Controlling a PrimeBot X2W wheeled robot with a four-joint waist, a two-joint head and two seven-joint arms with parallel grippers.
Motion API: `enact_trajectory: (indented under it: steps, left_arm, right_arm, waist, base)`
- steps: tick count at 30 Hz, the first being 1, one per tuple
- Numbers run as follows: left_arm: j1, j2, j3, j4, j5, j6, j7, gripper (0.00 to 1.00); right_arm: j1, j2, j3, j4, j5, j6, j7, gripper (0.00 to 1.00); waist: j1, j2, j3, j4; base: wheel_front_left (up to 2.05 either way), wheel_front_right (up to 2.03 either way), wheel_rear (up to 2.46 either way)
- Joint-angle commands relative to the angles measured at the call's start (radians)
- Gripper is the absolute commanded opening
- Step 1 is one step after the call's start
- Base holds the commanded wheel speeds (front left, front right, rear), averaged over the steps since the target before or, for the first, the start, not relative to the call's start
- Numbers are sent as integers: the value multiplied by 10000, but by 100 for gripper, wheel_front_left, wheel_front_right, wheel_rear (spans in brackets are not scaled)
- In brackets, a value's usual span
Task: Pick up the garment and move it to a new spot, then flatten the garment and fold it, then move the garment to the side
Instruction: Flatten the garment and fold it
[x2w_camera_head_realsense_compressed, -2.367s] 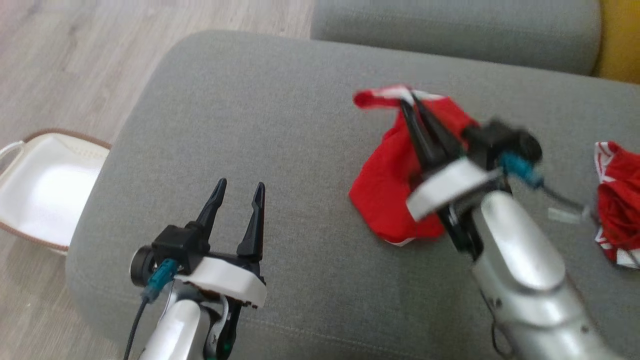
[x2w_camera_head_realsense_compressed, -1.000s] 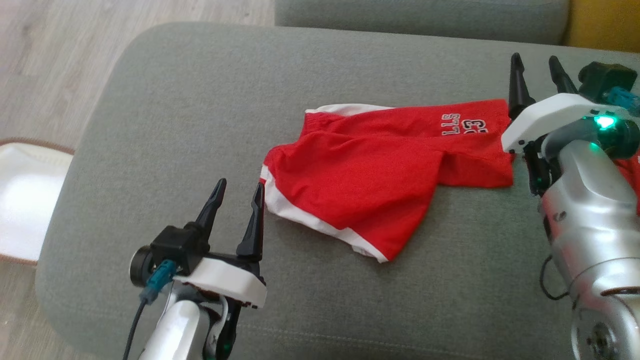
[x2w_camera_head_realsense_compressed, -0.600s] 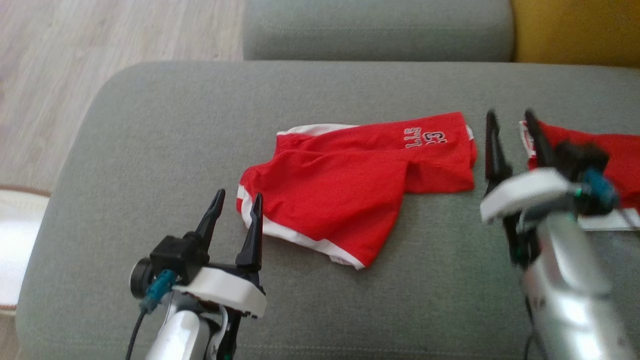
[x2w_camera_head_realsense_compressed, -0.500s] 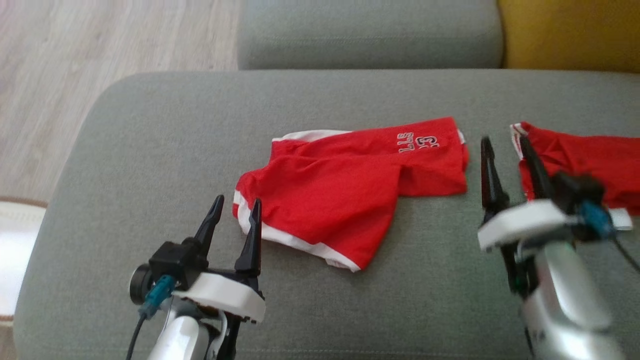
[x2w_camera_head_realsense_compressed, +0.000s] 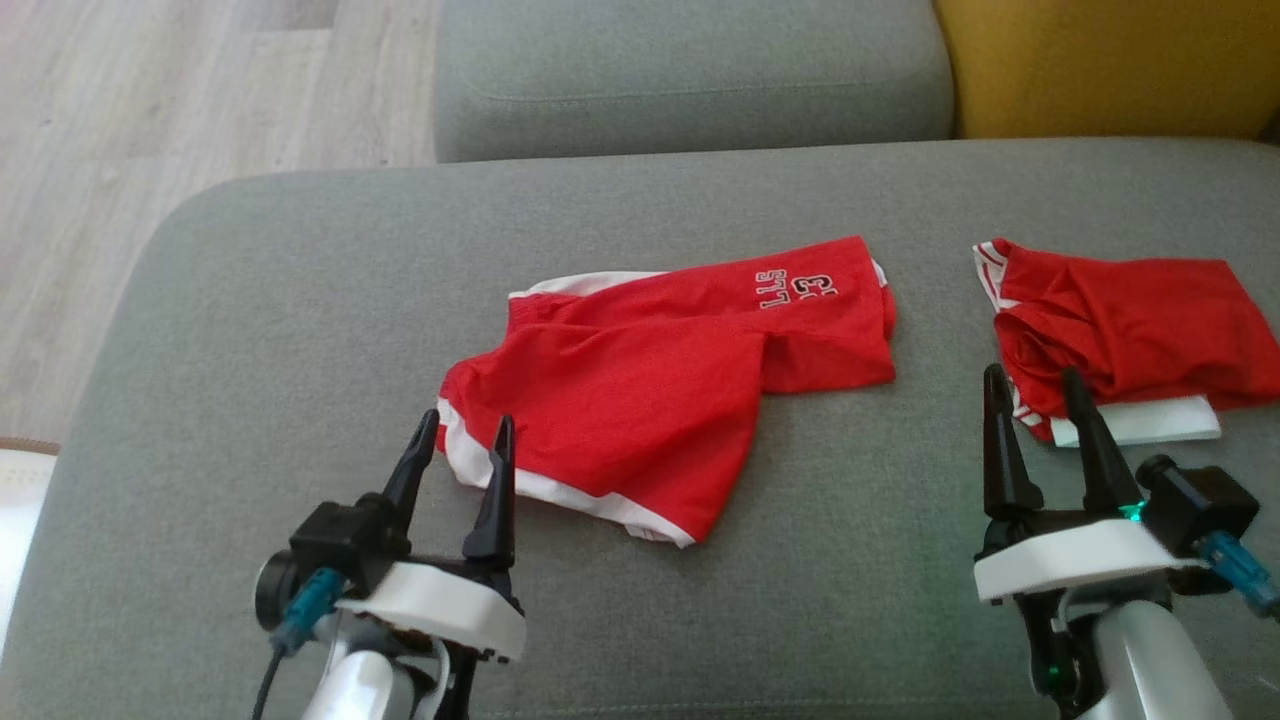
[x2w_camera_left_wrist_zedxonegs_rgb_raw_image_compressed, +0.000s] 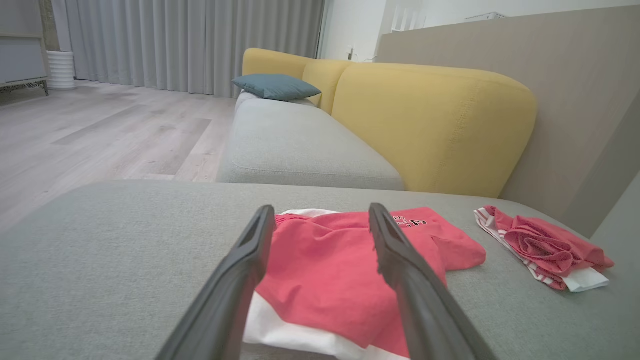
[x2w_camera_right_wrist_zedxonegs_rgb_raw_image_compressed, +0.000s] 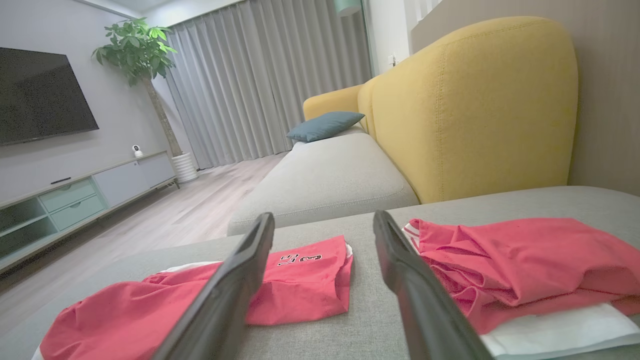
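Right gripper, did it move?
Yes. Judged against the red shorts, the right gripper has pulled back toward the robot, from their far right corner to beside their near right corner.

Room round the red shorts (x2w_camera_head_realsense_compressed: 660, 400)
Grey cushion (x2w_camera_head_realsense_compressed: 300, 300) bare left of shorts & on near side, narrow bare strip to right; beyond that strip a 2nd red garment (x2w_camera_head_realsense_compressed: 1120, 330) blocks; yellow backrest (x2w_camera_head_realsense_compressed: 1100, 70) walls off far-right side.

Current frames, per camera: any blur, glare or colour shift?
Head view: sharp, evenly lit, red shorts saturated, lettering legible. Left wrist view: left gripper's fingers soft near the lens, shorts washed to pink. Right wrist view: right gripper's fingers equally soft, second red garment also pinkish; no glare.
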Motion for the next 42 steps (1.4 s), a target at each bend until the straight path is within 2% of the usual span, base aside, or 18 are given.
enact_trajectory:
  steps: [1,12,21,28,35,42]
  left_arm:
    - [-468,16,285,-280,-94,-28,-122,100]
    - [-725,16,-109,342,-187,28,-122,100]
    - [-863,16,-32,276,-174,52,-122,100]
    - [-976,16,-45,138,-128,54,-122,100]
    - [-1153,16,-16,118,-103,36,-122,100]
    - [-1211,16,8,179,-88,-15,-122,100]
  right_arm:
    - [-340,-22,200,-398,7,65,13,100]
    - [-110,-21,459,-737,-39,65,425,100]
    - [-130,-21,798,-737,-27,65,618,100]
    - [-310,-21,2033,-185,-56,65,1521,100]
    - [-850,-20,2510,979,1559,65,2395,100]
    - [-1564,-20,2770,2198,2634,65,2813,100]
  waist:
    - [0,-1,42,-51]
    - [0,-1,316,-312]
    - [0,-1,421,-84]
    - [0,-1,677,368]
    - [0,-1,1099,1204]
    - [0,-1,1360,1766]
  base:
    - [0,0,0]
    - [0,0,0]
    - [0,0,0]
    - [0,0,0]
    - [0,0,0]
    - [0,0,0]
